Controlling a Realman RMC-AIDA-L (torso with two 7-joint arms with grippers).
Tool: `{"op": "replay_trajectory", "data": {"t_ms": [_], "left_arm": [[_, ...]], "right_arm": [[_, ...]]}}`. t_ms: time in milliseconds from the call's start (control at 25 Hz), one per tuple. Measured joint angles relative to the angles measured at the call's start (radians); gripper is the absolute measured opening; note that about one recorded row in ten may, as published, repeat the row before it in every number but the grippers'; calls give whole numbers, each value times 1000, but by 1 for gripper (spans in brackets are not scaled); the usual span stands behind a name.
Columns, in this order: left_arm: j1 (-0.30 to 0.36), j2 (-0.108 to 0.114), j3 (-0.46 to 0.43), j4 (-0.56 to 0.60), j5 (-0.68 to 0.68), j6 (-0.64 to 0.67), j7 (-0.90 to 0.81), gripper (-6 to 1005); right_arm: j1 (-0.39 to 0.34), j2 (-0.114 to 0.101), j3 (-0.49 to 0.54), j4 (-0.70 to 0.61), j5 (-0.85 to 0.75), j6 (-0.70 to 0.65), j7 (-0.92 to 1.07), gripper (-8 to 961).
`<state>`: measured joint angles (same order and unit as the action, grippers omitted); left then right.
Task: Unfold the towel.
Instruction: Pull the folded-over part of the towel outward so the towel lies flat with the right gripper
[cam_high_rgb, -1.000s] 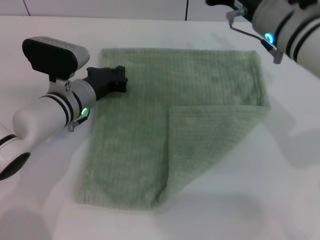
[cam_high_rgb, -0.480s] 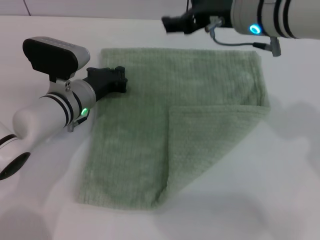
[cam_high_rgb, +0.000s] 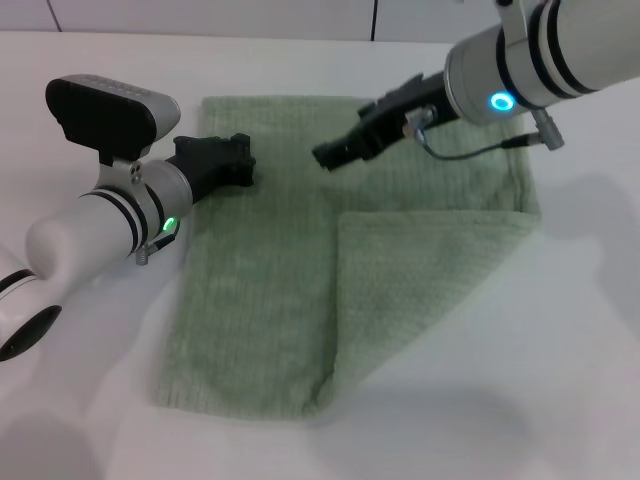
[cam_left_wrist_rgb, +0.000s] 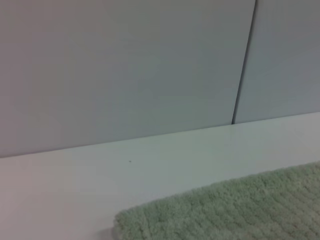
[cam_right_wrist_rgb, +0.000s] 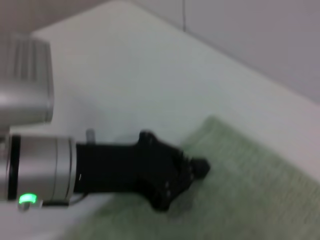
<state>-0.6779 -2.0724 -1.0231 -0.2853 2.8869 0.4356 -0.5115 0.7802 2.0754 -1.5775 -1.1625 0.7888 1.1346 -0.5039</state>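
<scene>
The pale green towel (cam_high_rgb: 260, 270) lies flat on the white table (cam_high_rgb: 560, 380). Its near right part is folded over into a flap (cam_high_rgb: 420, 270). My left gripper (cam_high_rgb: 243, 160) is shut and rests on the towel's left edge near the far left corner. It also shows in the right wrist view (cam_right_wrist_rgb: 197, 170), lying on the towel (cam_right_wrist_rgb: 250, 195). My right gripper (cam_high_rgb: 328, 155) is shut and hovers over the far middle of the towel, pointing towards the left gripper. The left wrist view shows a towel corner (cam_left_wrist_rgb: 225, 212).
A grey panelled wall (cam_left_wrist_rgb: 150, 65) stands behind the table's far edge. Bare white table surrounds the towel on the right and at the front.
My right arm has swung down and leftwards from the far right corner to above the towel's far middle. The left arm and the towel have not moved.
</scene>
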Motion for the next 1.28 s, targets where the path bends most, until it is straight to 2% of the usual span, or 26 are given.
{"op": "replay_trajectory", "data": {"t_ms": [400, 600, 1080, 1280], "left_arm": [[0, 0, 0, 0, 0, 0, -1, 48], [0, 0, 0, 0, 0, 0, -1, 51], [6, 0, 0, -12, 0, -1, -1, 56], [6, 0, 0, -12, 0, -2, -1, 59]], "right_arm": [[75, 1, 3, 155, 3, 49, -56, 809], [107, 4, 3, 241, 14, 33, -92, 809], [148, 10, -9, 351, 47, -28, -148, 809], [193, 11, -25, 438, 93, -52, -186, 809]]}}
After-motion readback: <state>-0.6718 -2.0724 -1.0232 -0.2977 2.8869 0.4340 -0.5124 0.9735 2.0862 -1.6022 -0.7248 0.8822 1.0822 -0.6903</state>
